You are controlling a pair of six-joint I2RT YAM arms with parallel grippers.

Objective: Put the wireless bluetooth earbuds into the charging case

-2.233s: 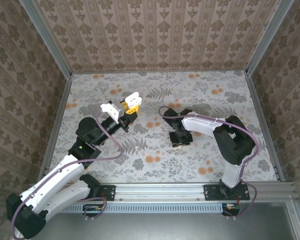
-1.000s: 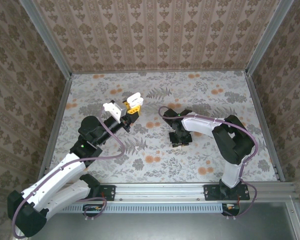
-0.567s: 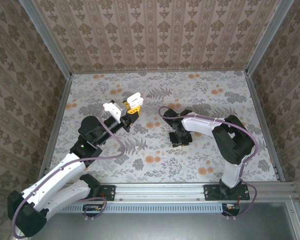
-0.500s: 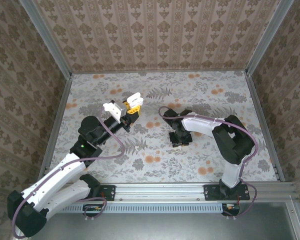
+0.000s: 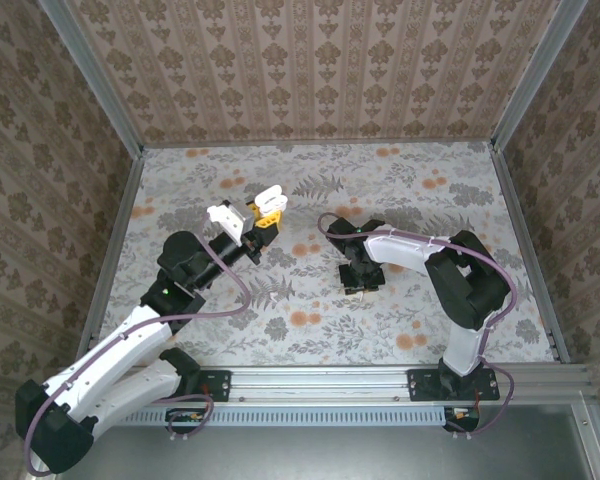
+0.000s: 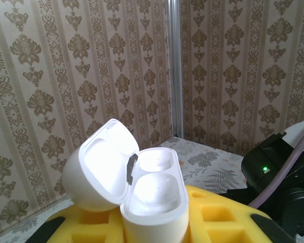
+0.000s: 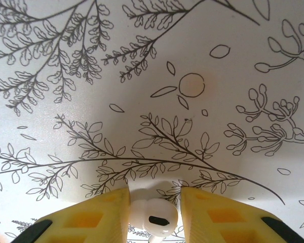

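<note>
Right tool [image 7: 153,201] sits low over the floral bench [image 7: 142,61], narrow, not yet gripping the white earbud [image 7: 153,216] between its yellow pads [image 7: 99,215]. Can't tell if the bud touches the bench. Farther out, left tool [image 6: 154,220] is up in the air, clamped on the white charging case [image 6: 153,190]. Lid [image 6: 99,169] is flipped open and the wells look empty. Early stage: nothing seated yet, and the bud has to travel from the right tool to the case.

The charging case [image 6: 153,200] sat in the left gripper [image 5: 264,212]. Right of it, an earbud [image 7: 152,216] sat between the right gripper's [image 7: 154,201] fingers, over the table [image 7: 142,76].
</note>
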